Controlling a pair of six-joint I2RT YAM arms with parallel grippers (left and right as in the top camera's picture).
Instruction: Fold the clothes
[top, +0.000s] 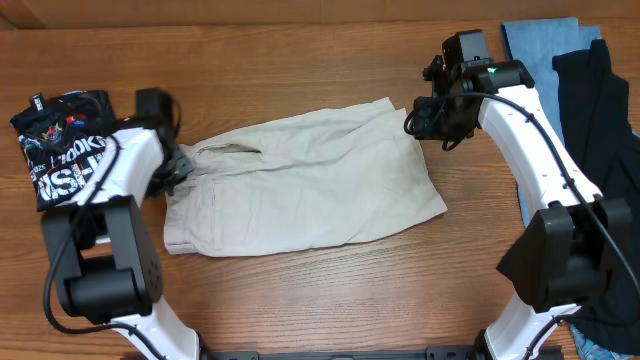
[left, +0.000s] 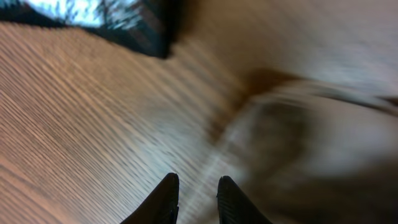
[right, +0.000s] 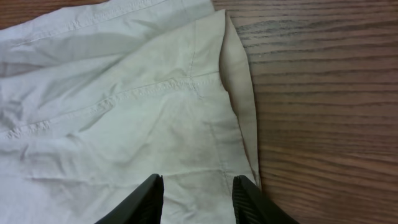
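The clothes are chiefly pale beige shorts (top: 300, 180), lying flat and folded over at mid-table. My left gripper (top: 178, 162) sits at their left, waistband end. In the blurred left wrist view its fingertips (left: 169, 186) stand a little apart over bare wood, with nothing between them and the shorts (left: 311, 143) just to the right. My right gripper (top: 425, 120) hovers at the shorts' upper right corner. The right wrist view shows it (right: 199, 186) open above the stitched hem (right: 155, 87), holding nothing.
A black printed garment (top: 60, 140) lies at the far left beside my left arm and shows again (left: 124, 25) in the left wrist view. A light blue garment (top: 535, 40) and a black one (top: 600, 110) lie at the right edge.
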